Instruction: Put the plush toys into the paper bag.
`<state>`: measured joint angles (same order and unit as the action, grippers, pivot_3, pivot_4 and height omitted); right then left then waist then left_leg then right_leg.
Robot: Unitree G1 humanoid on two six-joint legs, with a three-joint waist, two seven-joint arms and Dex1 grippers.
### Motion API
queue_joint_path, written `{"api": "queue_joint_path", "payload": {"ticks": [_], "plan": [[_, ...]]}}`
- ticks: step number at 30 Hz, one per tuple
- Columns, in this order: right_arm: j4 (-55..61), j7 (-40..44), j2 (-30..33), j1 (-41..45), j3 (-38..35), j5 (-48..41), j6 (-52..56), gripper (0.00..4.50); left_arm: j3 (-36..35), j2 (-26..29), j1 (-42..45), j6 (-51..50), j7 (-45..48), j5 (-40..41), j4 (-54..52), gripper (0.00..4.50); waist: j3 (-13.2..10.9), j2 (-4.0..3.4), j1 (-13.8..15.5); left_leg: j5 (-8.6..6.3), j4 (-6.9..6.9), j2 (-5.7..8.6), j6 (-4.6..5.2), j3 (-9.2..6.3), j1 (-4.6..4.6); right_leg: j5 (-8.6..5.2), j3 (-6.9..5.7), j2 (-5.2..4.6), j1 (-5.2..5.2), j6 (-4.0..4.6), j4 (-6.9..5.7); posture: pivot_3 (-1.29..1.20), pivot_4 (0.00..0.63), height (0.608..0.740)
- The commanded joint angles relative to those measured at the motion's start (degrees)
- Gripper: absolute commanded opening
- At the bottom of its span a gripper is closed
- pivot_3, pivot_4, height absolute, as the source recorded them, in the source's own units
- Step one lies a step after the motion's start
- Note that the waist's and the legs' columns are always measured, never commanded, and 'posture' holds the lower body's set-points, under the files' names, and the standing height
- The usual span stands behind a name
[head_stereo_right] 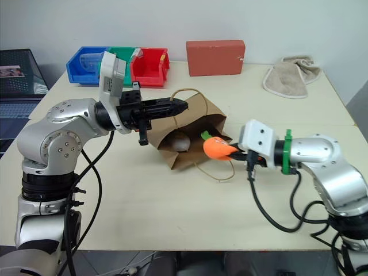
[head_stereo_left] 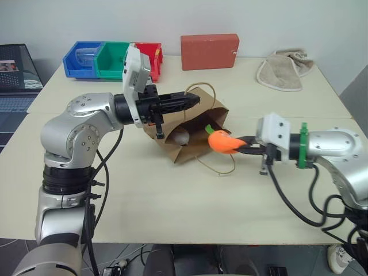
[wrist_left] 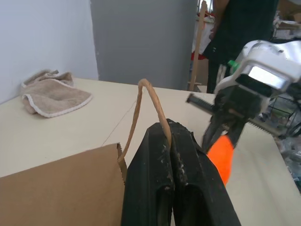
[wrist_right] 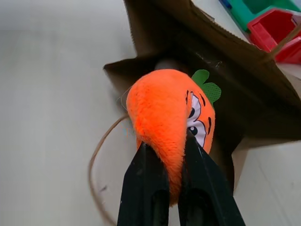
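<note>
The brown paper bag lies on its side in the middle of the table, its mouth facing my right arm. My left gripper is shut on the bag's upper string handle and holds the mouth up and open. A white plush toy rests inside the bag. My right gripper is shut on the narrow end of the orange carrot plush. It holds the carrot just above the table at the bag's mouth, green top toward the opening.
The bag's lower handle loop lies on the table under the carrot. At the back stand a red box, blue, green and red bins and a beige towel. A laptop sits far left. A person stands beyond the table.
</note>
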<state>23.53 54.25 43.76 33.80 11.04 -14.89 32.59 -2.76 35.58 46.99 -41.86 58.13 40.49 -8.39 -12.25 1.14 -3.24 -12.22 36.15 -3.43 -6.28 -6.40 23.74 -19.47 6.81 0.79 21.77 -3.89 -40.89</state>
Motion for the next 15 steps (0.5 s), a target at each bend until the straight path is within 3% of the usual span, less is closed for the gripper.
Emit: {"api": "queue_joint_path", "payload": {"ticks": [1,4,11,12,15], "plan": [[-8.24,-5.01,-5.63,4.98,5.66,7.53,-4.21,0.01,-1.29,0.03,1.62,0.16,0.12,1.25,-0.77,0.00,0.00,0.00,-0.05,0.00,-0.01,0.00,0.00,0.00,0.00,0.00,0.00,0.00,0.01,0.00,-0.01,0.00,0.150,0.740],[-15.72,-9.39,-12.36,9.19,8.97,12.27,-6.00,0.01,-1.17,-0.33,0.97,-0.30,-0.16,1.62,-1.86,0.00,0.00,0.00,-0.07,0.04,-0.07,0.00,-0.07,0.01,0.06,0.01,0.00,-0.01,0.11,0.01,-0.02,0.00,0.150,0.740],[-25.67,-18.04,-20.06,13.12,10.79,21.01,-9.99,0.01,-1.34,-0.43,0.30,-0.83,-0.56,2.20,-2.67,0.00,0.00,0.00,0.05,0.10,-0.15,-0.01,-0.20,-0.02,0.20,0.01,-0.07,-0.03,0.27,0.03,-0.07,0.00,0.150,0.740],[-25.41,-18.44,-20.93,12.98,10.29,20.94,-9.76,0.59,-1.36,-0.42,0.23,-0.84,-0.65,2.24,-2.68,0.00,0.00,0.00,0.04,0.11,-0.14,-0.01,-0.20,-0.01,0.20,0.01,-0.06,-0.03,0.29,0.03,-0.08,0.00,0.150,0.740],[-23.90,-17.99,-21.11,12.36,10.05,21.80,-9.95,1.65,-1.39,-0.49,0.12,-0.93,-0.81,2.21,-2.62,0.00,0.00,-0.01,-0.04,0.10,-0.14,-0.01,-0.20,-0.02,0.18,0.01,-0.06,-0.02,0.29,0.03,-0.11,0.00,0.150,0.740]]}}
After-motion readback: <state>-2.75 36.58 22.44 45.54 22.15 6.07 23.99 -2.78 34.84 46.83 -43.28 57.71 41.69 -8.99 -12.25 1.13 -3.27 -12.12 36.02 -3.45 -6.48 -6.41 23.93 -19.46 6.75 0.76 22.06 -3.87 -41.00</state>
